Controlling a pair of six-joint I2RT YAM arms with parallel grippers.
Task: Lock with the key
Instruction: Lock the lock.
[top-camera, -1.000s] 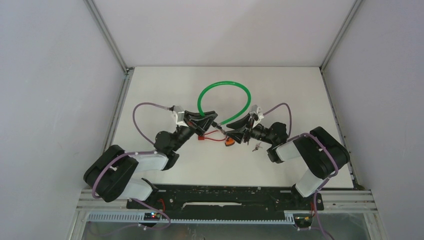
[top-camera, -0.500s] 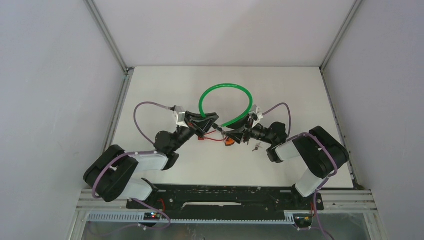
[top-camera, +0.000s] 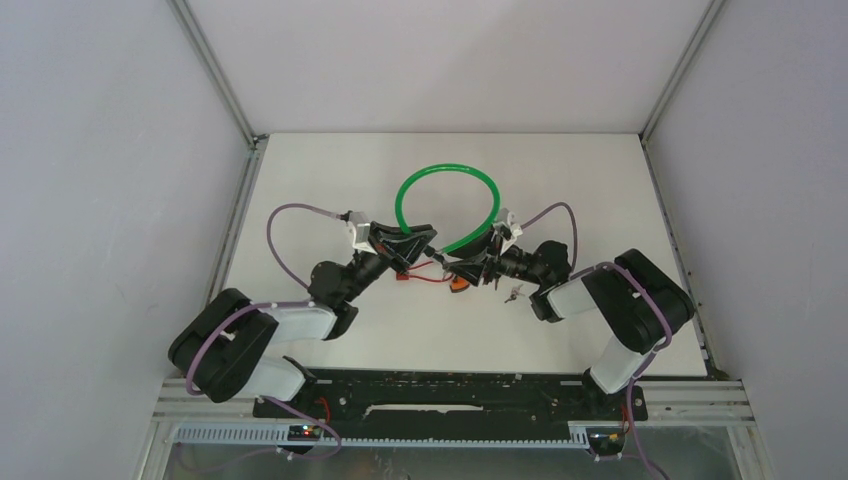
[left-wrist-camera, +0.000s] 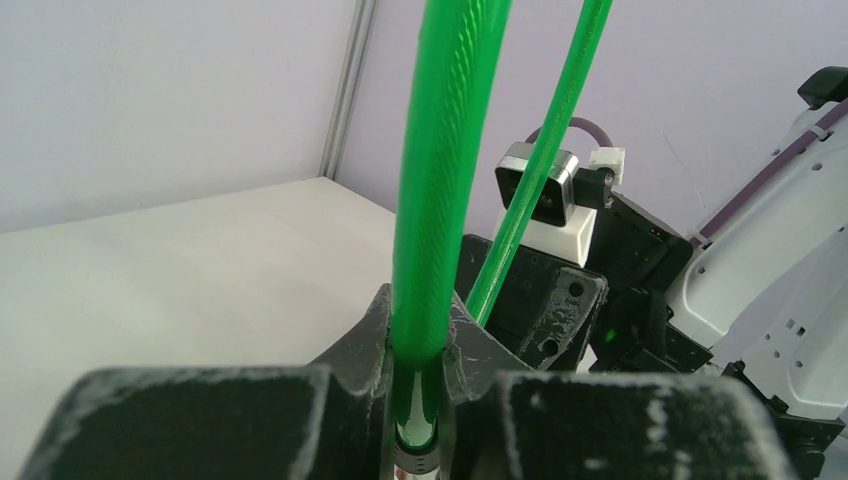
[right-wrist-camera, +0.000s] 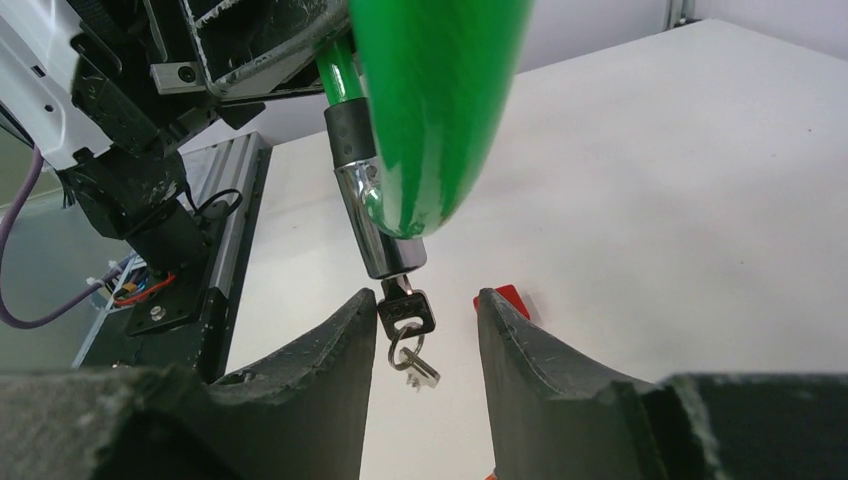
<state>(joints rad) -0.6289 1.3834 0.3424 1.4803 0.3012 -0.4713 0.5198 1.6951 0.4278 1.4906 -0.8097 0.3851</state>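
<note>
A green cable lock (top-camera: 447, 172) arches over the middle of the table. My left gripper (top-camera: 405, 243) is shut on one end of the cable (left-wrist-camera: 440, 180), just above its black collar, and holds it off the table. The chrome lock cylinder (right-wrist-camera: 375, 235) hangs in front of my right gripper (right-wrist-camera: 428, 300). A black-headed key (right-wrist-camera: 406, 312) sits in the cylinder's lower end, with a ring and a second key (right-wrist-camera: 418, 368) dangling from it. My right gripper (top-camera: 470, 264) is open with a finger on each side of the key head. The left fingertip (right-wrist-camera: 360, 305) is close beside it.
A small red piece (right-wrist-camera: 510, 298) lies on the table just beyond my right finger. An orange piece (top-camera: 458, 284) and a red part with a red wire (top-camera: 405, 277) lie under the grippers. A small bunch of keys (top-camera: 513, 293) rests near the right arm.
My right gripper has shifted slightly left, closer to the lock end. The left gripper keeps its grip on the cable and has barely moved.
</note>
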